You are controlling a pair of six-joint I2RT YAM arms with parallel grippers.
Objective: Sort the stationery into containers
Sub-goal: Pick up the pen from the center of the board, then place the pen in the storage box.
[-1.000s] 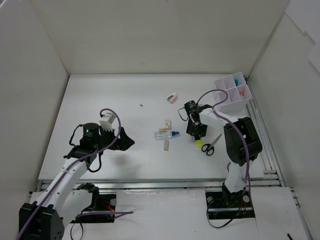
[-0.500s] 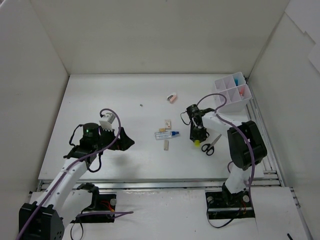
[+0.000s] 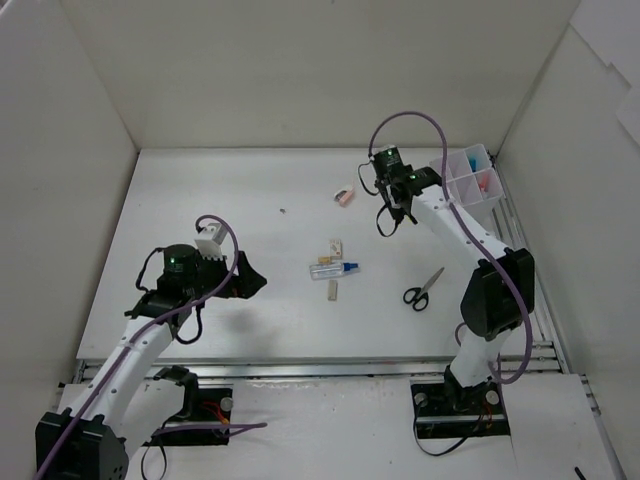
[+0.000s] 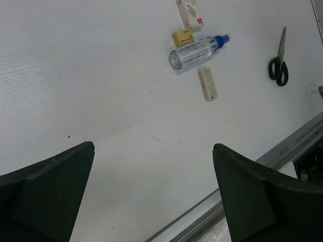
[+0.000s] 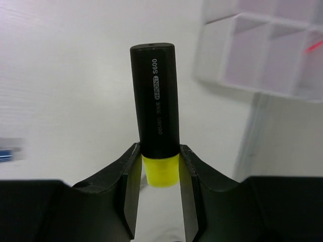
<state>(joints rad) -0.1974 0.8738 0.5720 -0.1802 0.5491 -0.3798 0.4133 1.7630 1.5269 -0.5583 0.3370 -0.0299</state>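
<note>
The right claw [image 5: 159, 166] is squeezed shut on a black marker [image 5: 155, 96], pinching it by its yellow cap [image 5: 160, 171]. The long black part sticks straight out past the fingers. The marker is up in the air, near the white organiser box [image 5: 217, 50] but not over it yet. The left claw [image 4: 151, 201] is wide open and holds nothing, well apart from the clear tube [image 4: 194, 49] and the scissors [image 4: 278, 63]. Only the cap end is held, so I think the marker could tip or slip out. Its long end could also bump the box wall.
</note>
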